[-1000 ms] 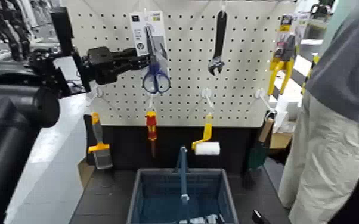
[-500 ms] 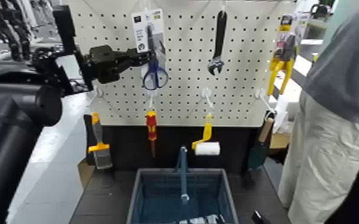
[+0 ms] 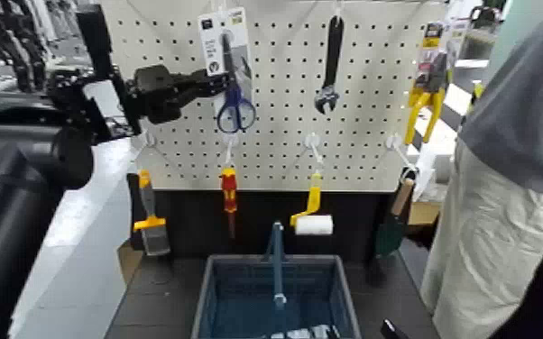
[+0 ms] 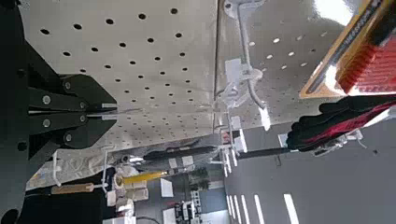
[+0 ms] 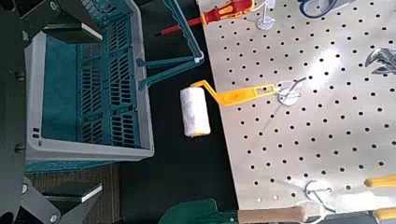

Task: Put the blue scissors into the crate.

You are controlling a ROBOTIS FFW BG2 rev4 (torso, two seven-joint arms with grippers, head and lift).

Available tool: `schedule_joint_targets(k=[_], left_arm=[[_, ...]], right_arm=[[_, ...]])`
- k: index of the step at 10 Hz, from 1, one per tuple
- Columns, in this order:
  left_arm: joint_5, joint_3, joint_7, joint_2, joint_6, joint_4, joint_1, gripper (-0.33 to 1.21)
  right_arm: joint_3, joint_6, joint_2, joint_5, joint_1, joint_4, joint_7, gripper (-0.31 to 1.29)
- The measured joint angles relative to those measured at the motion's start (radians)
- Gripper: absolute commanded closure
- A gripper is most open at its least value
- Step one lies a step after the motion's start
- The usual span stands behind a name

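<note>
A pale perforated pegboard (image 3: 284, 90) rises behind the crate (image 3: 207, 293), with a dark panel (image 3: 266, 203) below it and a dark, ribbed surface (image 3: 149, 302) around the crate. Right of the crate stands a person (image 3: 501, 171) in a grey top and light trousers; beyond the crate to the left is a pale floor (image 3: 86, 243). The crate is blue-grey and slatted, its bar handle upright, with glossy items (image 3: 307, 332) inside. High above the crate's back left, the blue scissors (image 3: 235, 113) hang on their white card, slightly tilted; its dark label bears print too small to read. The left gripper (image 3: 225, 83), also above the crate's back left, is clenched on the edge of that card. The right gripper (image 5: 100, 114), near the crate's right side, is spread wide, holding nothing. Above the crate hang a wrench (image 3: 330, 68), a yellow-handled roller (image 3: 313, 221) and a red-and-yellow screwdriver (image 3: 229, 194).
</note>
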Motion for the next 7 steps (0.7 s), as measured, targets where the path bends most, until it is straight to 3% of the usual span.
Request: schedule_joint_targets(k=[5, 7], left_arm=[[0.022, 0.032, -0.004, -0.013, 0.036, -0.196, 0.041, 1.14], [0.024, 0.040, -0.003, -0.015, 0.040, -0.207, 0.049, 1.14]], right_arm=[[-0.002, 0.001, -0.003, -0.001, 0.003, -0.003, 0.000, 0.18], [0.000, 0.002, -0.007, -0.001, 0.003, -0.003, 0.000, 0.18]])
